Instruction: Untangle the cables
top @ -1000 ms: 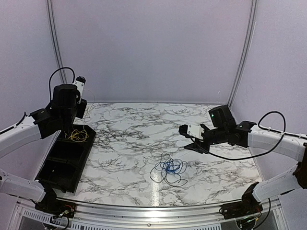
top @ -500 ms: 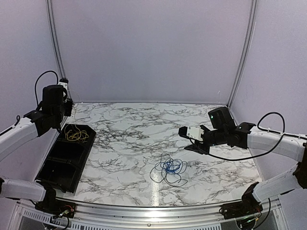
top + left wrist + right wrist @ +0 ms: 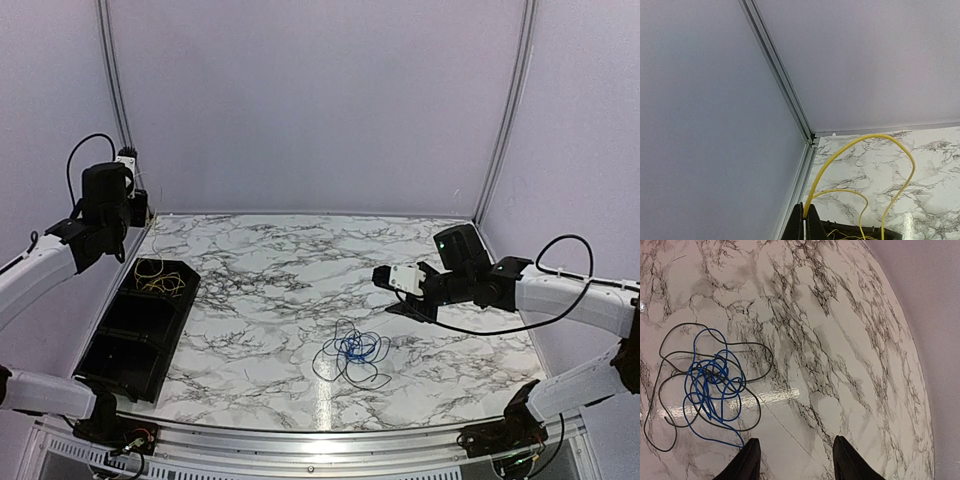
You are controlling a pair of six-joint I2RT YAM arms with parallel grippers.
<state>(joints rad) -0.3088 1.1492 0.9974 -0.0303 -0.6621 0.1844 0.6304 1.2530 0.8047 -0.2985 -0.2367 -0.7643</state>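
Observation:
My left gripper (image 3: 140, 214) is raised near the far left corner and is shut on one end of the yellow cable (image 3: 860, 142). The cable arcs out of the pinched fingertips (image 3: 810, 222) and drops into the black tray. Its remaining loops (image 3: 160, 279) lie in the tray's far compartment. The blue cable (image 3: 352, 347) lies coiled on the marble table, tangled with a black cable (image 3: 330, 373). My right gripper (image 3: 398, 296) hovers open and empty to the right of that pile. In the right wrist view the blue cable (image 3: 710, 385) and the black cable (image 3: 670, 347) lie to the left of the gripper (image 3: 796, 460).
The black three-compartment tray (image 3: 118, 352) stands along the table's left edge. Grey booth walls with metal corner posts (image 3: 785, 85) close the table at the back and sides. The marble tabletop (image 3: 290, 270) spreads between the tray and the cable pile.
My left gripper has risen and swung left and back toward the corner, drawing the yellow cable's end up out of the tray. The right arm has barely moved.

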